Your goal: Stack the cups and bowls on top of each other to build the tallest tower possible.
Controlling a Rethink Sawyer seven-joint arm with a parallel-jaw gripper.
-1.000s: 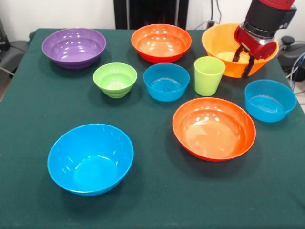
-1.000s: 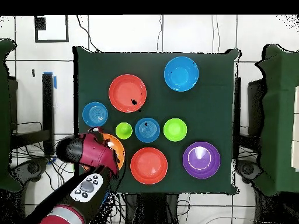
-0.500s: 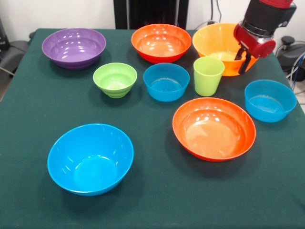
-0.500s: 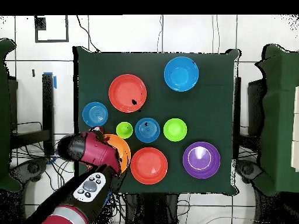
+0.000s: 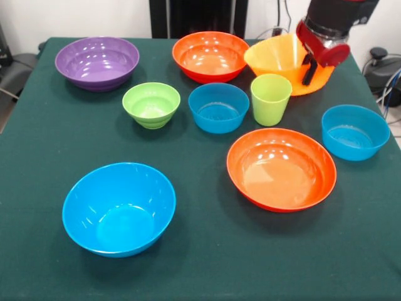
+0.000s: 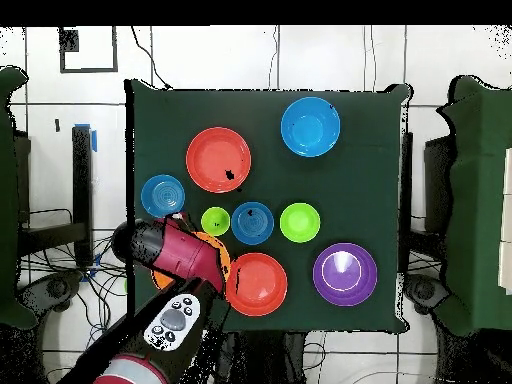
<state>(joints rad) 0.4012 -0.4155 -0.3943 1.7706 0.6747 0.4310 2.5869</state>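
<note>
In the overhead view the arm covers most of the orange bowl [image 5: 285,59], so only a sliver of rim shows. From the front, the gripper [image 5: 307,63] is clamped on that bowl's right rim, and the bowl is tilted and lifted off the green table [image 5: 207,263], just behind the green cup [image 5: 270,99]. Half a second ago it sat lower and further right.

No text, label, brand, number or sign could be read in either view. The bowls, the tumbler and the green tablecloth carried no print, and the arm's button panel [image 6: 172,323] showed only unreadable marks.
</note>
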